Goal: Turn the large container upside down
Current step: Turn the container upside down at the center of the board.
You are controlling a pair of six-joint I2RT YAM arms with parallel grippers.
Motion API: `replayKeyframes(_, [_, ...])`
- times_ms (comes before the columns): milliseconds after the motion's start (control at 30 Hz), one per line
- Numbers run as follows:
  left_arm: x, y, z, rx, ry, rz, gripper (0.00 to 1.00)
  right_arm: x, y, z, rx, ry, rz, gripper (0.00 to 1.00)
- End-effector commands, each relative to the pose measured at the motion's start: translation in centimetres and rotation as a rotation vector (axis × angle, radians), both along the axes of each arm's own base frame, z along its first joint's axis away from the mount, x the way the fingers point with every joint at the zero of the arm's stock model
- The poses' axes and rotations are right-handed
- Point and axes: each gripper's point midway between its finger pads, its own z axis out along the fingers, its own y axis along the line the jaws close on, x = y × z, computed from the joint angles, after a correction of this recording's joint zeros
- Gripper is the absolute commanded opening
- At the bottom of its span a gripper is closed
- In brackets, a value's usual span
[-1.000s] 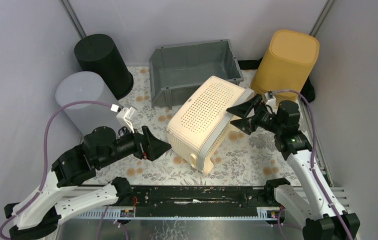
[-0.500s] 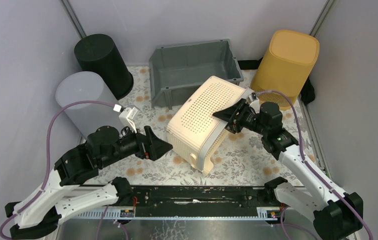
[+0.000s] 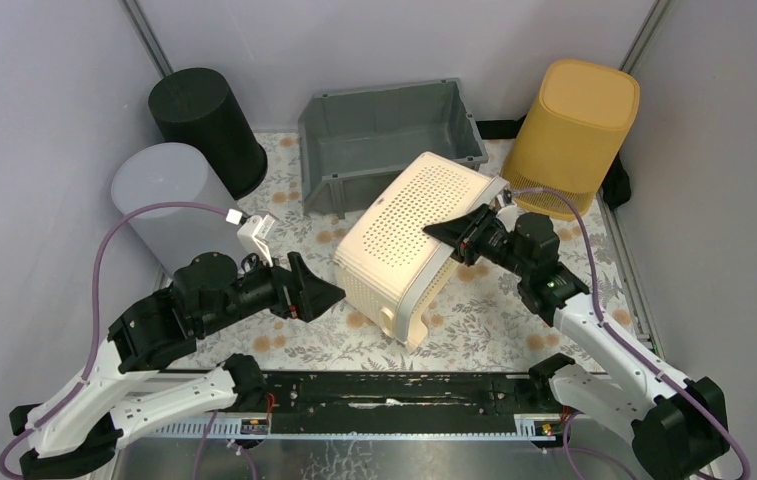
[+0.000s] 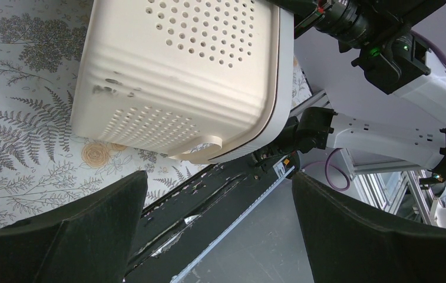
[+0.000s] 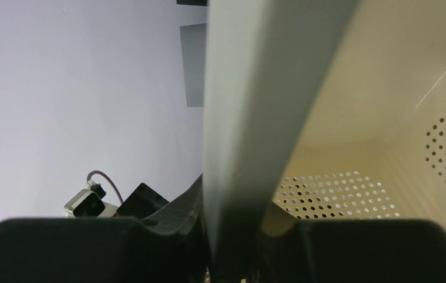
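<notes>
We see the large container, cream and perforated, tipped onto its side in the middle of the floral mat. A broad perforated wall faces up, the grey-edged rim and open mouth are turned toward the right arm, and its lower edge lies on the mat.

The right arm rises from its base at the near right of the container. Its white forearm slants up and inward, and the wrist bends so that the right gripper points leftward at the upper part of the rim. In the right wrist view the rim runs straight down between the two fingers and fills the gap, one finger outside the wall and one inside the cream interior. We read this as the jaws pinching the container's rim.

The left arm is folded low at the near left of the container. Its white link lies along the black rail, and the dark wrist is held level, pointing right. The left gripper sits just beside the container's left wall with its fingers spread wide. In the left wrist view we see them apart from the wall, with nothing between them.

Behind the container stands a grey bin, close to its far side. A yellow container stands behind and to its right. A black cylinder and a pale grey cylinder stand well off to its left rear.
</notes>
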Motion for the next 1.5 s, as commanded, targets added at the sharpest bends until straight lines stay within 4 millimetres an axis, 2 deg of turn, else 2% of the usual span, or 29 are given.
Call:
replayKeyframes(0, [0.3,-0.1,0.9,-0.029,-0.022,0.010,1.00,0.3,0.4,2.3,0.068,-0.079,-0.007,0.21])
replayKeyframes(200, [0.2,0.3,1.7,-0.031,-0.031,0.011,1.00,-0.1,1.2,3.0,0.084,-0.114,0.048,0.00])
replayKeyframes(500, [-0.2,2.0,4.9,-0.040,-0.081,0.039,1.00,-1.6,2.1,7.1,0.144,-0.242,0.156,0.00])
replayKeyframes(667, [-0.5,4.7,8.7,-0.084,-0.147,0.103,1.00,-2.9,2.8,9.7,0.194,-0.289,0.223,0.00])
replayKeyframes(800, [-0.7,5.2,10.1,-0.101,-0.166,0.106,1.00,-3.9,4.3,11.4,0.252,-0.321,0.294,0.00])
replayKeyframes(967, [-0.7,5.0,10.3,-0.096,-0.164,0.101,1.00,-5.1,6.9,13.3,0.355,-0.371,0.387,0.00])
replayKeyframes(1167, [-0.7,5.2,10.4,-0.101,-0.166,0.106,1.00,-5.6,10.2,14.9,0.488,-0.434,0.468,0.00])
replayKeyframes(1267, [-0.7,5.2,10.5,-0.102,-0.165,0.109,1.00,-6.3,11.0,16.5,0.623,-0.501,0.510,0.00])
replayKeyframes(1400, [-0.7,5.4,10.6,-0.098,-0.164,0.114,1.00,-6.4,11.9,16.4,0.755,-0.501,0.546,0.00])
replayKeyframes(1467, [-0.7,5.5,10.7,-0.097,-0.164,0.117,1.00,-6.2,12.3,15.3,0.761,-0.487,0.544,0.00])
